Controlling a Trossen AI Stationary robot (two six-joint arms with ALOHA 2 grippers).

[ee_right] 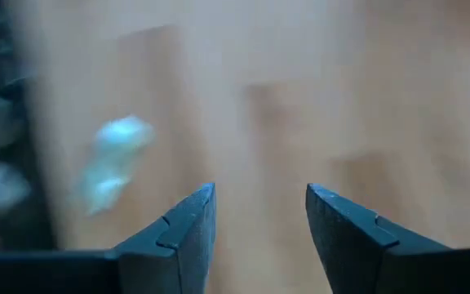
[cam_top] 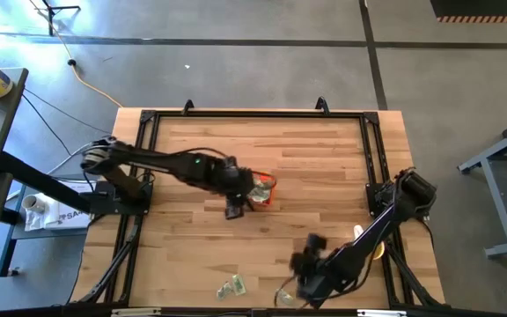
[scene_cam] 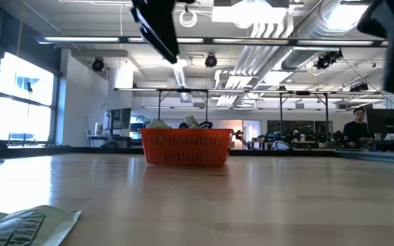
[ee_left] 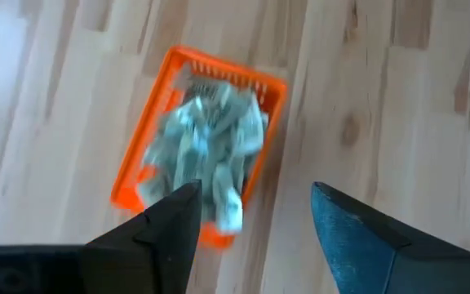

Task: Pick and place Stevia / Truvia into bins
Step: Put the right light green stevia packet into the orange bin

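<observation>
The orange bin (cam_top: 263,190) stands near the table's middle, heaped with pale green and white sachets (ee_left: 206,151); the low view shows the bin (scene_cam: 185,147) with sachets poking over its rim. My left gripper (ee_left: 253,220) hovers open above the bin, slightly to its left and near side (cam_top: 234,204). Two or three loose sachets (cam_top: 231,286) lie flat near the table's near edge, one close to the low camera (scene_cam: 26,224). My right gripper (ee_right: 259,214) is open above bare wood near the near edge (cam_top: 304,280), to the right of a loose sachet (ee_right: 111,159).
A yellow cup (cam_top: 377,249) sits by the right arm's base, partly hidden by the arm. A black frame (cam_top: 253,114) rims the table. Bare wood lies between the bin and the near edge. A person (scene_cam: 356,126) is in the room far behind.
</observation>
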